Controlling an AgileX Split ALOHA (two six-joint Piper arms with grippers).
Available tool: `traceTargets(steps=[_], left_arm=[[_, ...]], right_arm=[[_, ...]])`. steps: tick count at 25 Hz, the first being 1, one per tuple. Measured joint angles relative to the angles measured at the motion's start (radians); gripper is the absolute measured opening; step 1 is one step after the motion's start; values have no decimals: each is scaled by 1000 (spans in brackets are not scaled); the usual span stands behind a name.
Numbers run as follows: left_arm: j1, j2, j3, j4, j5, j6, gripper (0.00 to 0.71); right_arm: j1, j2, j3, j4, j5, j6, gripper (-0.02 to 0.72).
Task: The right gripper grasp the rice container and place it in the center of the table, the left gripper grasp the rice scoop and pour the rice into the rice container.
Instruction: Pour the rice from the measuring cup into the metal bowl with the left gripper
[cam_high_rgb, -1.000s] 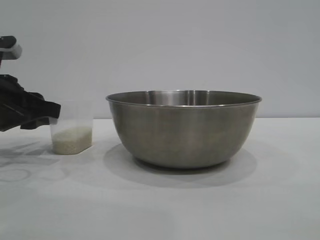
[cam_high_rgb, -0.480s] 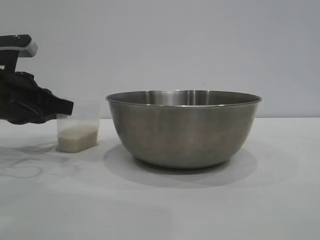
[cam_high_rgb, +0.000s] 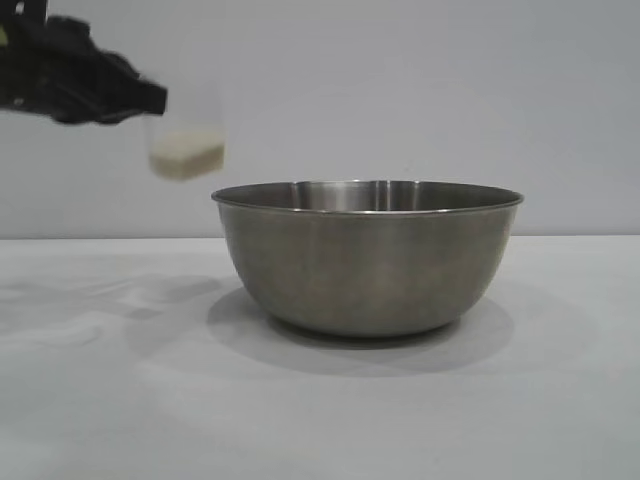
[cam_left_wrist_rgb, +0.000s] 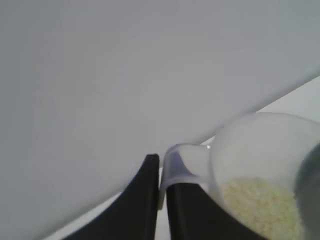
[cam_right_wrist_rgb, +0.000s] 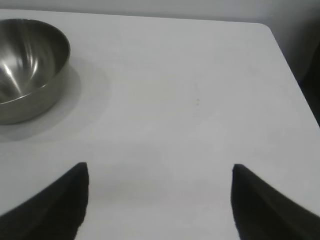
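Note:
The rice container, a wide steel bowl, stands on the white table in the exterior view; the right wrist view shows the same bowl far off. My left gripper is shut on the handle of the rice scoop, holding it in the air up and to the left of the bowl's rim. Rice fills the scoop's bottom. In the left wrist view the scoop has its handle pinched in the left gripper. My right gripper hovers open over bare table, well away from the bowl.
The table's far corner and edge show in the right wrist view, with a dark drop beyond. A plain grey wall stands behind the table.
The left gripper has lifted the scoop off the table and carried it up and to the right, toward the bowl. The bowl and the right gripper have not moved.

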Motion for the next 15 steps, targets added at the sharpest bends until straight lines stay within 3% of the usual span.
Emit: traceTargets(steps=[8,15], left_arm=[[-71,0,-91,68,0,213,0],[-85,0,-105,114,3,452,0]], right_arm=[[0,0,0,0,0,0,554],[0,0,0,0,0,0,554]])
